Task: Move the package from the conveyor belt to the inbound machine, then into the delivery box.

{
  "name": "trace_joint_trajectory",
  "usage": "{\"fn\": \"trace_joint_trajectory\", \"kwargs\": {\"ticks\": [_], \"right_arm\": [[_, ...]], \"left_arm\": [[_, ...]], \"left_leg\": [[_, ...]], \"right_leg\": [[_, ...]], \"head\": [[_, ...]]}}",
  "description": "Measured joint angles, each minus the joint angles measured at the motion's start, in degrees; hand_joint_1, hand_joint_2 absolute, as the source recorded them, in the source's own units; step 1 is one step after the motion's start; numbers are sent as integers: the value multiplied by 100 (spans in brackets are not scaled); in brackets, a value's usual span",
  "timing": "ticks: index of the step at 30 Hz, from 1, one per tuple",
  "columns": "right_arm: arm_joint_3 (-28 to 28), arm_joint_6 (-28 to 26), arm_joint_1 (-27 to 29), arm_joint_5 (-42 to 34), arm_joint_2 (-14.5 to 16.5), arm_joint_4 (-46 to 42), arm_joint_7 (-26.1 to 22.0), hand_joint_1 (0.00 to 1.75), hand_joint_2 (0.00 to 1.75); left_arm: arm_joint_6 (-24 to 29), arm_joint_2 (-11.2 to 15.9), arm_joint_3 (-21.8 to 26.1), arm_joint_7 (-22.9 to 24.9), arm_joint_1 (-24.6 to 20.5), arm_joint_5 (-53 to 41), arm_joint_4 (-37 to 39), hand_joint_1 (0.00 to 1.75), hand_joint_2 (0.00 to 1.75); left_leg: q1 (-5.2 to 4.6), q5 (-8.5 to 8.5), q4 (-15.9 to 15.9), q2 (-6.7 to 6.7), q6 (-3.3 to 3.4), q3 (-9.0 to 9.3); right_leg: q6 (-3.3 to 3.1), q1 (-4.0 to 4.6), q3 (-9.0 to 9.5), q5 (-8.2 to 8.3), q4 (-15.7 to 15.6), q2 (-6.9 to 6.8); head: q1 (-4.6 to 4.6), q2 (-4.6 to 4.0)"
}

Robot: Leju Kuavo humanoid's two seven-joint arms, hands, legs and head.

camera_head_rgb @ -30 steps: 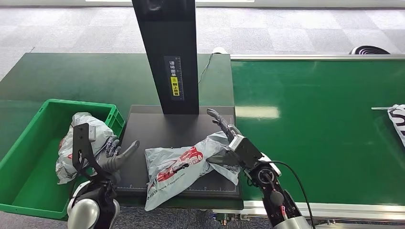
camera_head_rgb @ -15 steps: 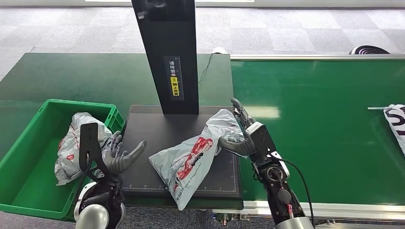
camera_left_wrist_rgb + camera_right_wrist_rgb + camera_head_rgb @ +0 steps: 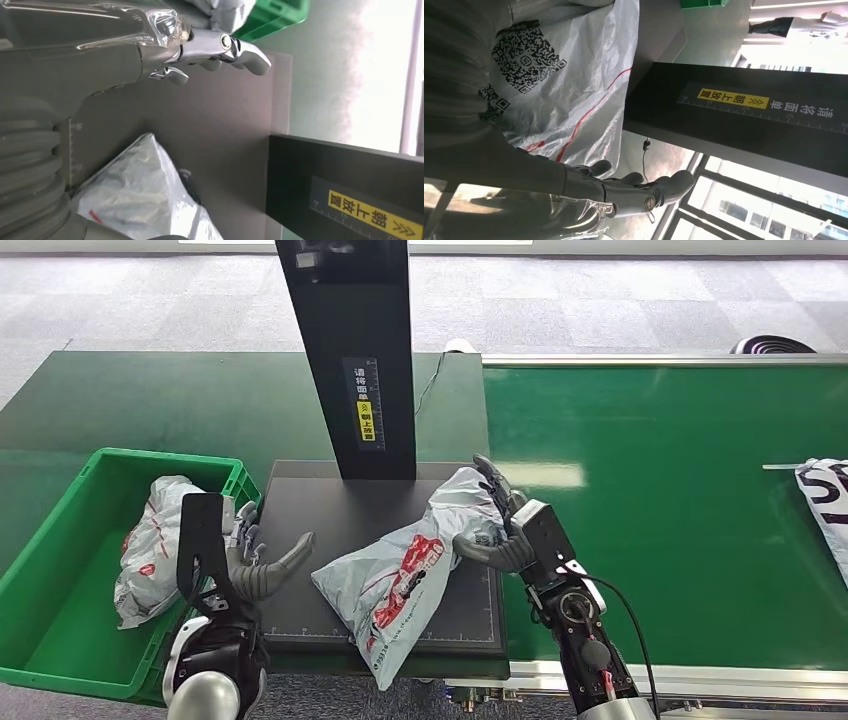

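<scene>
- My right hand (image 3: 497, 522) held the bag (image 3: 405, 575) by its upper end: the thumb pressed from the near side and the fingers (image 3: 490, 480) lay over the far side of the plastic.
- In the right wrist view I saw the same bag (image 3: 559, 85) against the palm, its QR label facing the camera, and the fingers (image 3: 644, 192) reached past its edge.
- The bag hung tilted over the black plate (image 3: 300, 540) of the inbound machine; its lower end went over the near edge of the plate.
- My left hand (image 3: 255, 565) was spread and held nothing. It hovered over the left edge of the plate, just beside the green box (image 3: 60, 570).
- In the left wrist view the left fingers (image 3: 220, 47) were apart above the dark plate, and the bag (image 3: 145, 200) was near them but not touching.
- The machine's black column (image 3: 350, 350) stood at the far side of the plate, with a yellow label on it.
- Another grey bag (image 3: 150, 545) lay inside the box.
- The green belt (image 3: 680, 500) ran to the right; one more parcel (image 3: 825, 505) lay at its right edge.
- Behind it all I saw grey carpet floor (image 3: 600, 300).
</scene>
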Motion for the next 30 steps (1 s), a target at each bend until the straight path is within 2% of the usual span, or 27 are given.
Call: {"fn": "trace_joint_trajectory", "kwargs": {"ticks": [7, 13, 19, 26, 30], "right_arm": [[28, 117, -42, 186, 0, 66, -9, 0, 175], [73, 169, -102, 304, 0, 142, -11, 0, 175], [75, 171, -137, 369, -2, 182, -11, 0, 175], [73, 171, -145, 441, -9, 193, 1, 0, 175], [73, 171, -227, 495, -9, 250, 2, 0, 175]], "left_arm": [[-945, 27, -585, 0, -78, -1323, 710, 0, 175], [-1508, -38, -919, 0, -152, -1924, 1176, 0, 175], [-1741, -138, -1130, 0, -253, -2044, 1402, 0, 175], [-1880, -224, -1167, 0, -338, -1927, 1469, 0, 175], [-2502, -224, -1339, 0, -500, -2077, 1701, 0, 175]], "left_leg": [[-1, 0, 1, 4, 0, 1], [0, 0, 1, 8, 0, 2], [0, 0, 1, 26, 0, 3], [0, -1, 1, 28, 0, 3], [0, 0, 1, 27, 0, 2]], "right_leg": [[0, 0, -1, 0, 0, 2], [0, 0, -3, 0, 0, 7], [0, 0, -5, 1, 0, 15], [0, 0, -7, 1, 0, 18], [0, 0, -7, 1, -1, 19]], "head": [[2, 0], [1, 0], [1, 1], [1, 1], [1, 0]]}}
